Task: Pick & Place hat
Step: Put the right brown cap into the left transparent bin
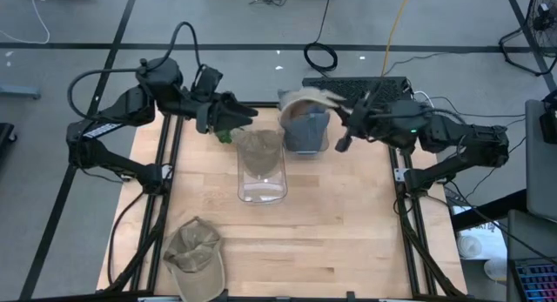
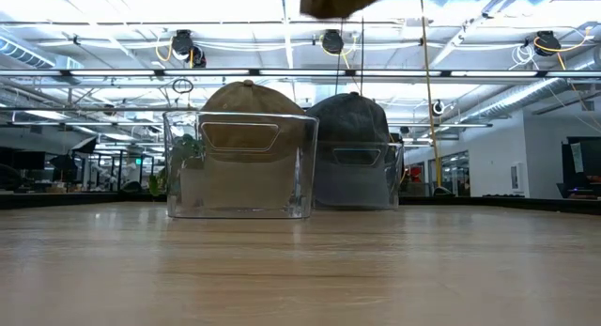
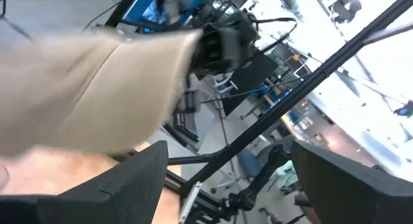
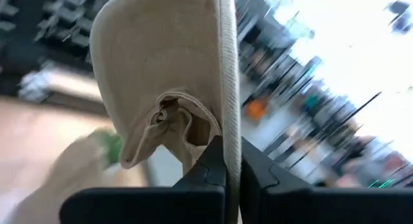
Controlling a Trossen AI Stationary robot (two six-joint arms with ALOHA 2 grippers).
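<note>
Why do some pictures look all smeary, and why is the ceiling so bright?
Right wrist view: the room streaks behind the beige hat, which is sharper. Left wrist view: pale fabric smears across. Low view: ceiling lights glare white; the clear bins stay sharp.

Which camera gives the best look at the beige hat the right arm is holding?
The right wrist view: the beige hat fills it, pinched at the brim by the right gripper. High view shows it small over the grey hat's bin; low view only its lower edge; left wrist view a blur.

Beige hat (image 1: 312, 98) hangs clamped in right hand (image 1: 345, 113), above grey hat's bin.
</note>
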